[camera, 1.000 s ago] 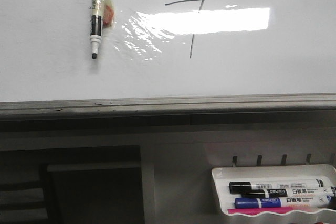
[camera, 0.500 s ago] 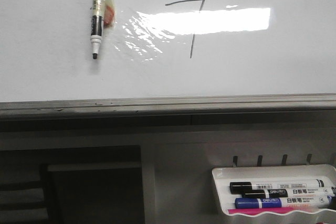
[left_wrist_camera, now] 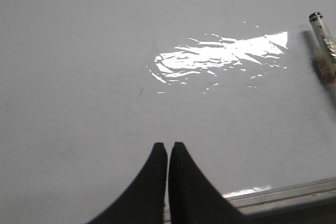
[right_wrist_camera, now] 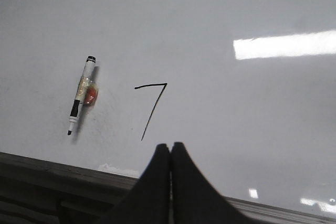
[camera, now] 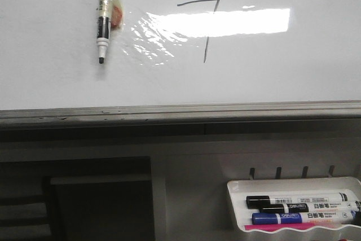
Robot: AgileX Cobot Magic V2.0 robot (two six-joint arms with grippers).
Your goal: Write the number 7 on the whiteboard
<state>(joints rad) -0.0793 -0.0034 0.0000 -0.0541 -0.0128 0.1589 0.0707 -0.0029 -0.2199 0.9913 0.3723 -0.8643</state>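
Observation:
The whiteboard [camera: 51, 77] fills the upper part of the front view, with a grey rail along its lower edge and a bright light glare. The black number 7 [camera: 206, 26] is drawn on it; the glare cuts across its long stroke. It shows whole in the right wrist view [right_wrist_camera: 152, 106]. My left gripper [left_wrist_camera: 168, 145] is shut and empty over bare board [left_wrist_camera: 79, 77]. My right gripper [right_wrist_camera: 171, 145] is shut and empty, just below and right of the 7's foot. Neither gripper shows in the front view.
A black-tipped marker [camera: 104, 21] is taped to the board left of the 7, also in the right wrist view [right_wrist_camera: 80, 95] and left wrist view [left_wrist_camera: 323, 45]. A white marker tray [camera: 237, 196] with several markers hangs below the rail, at the right.

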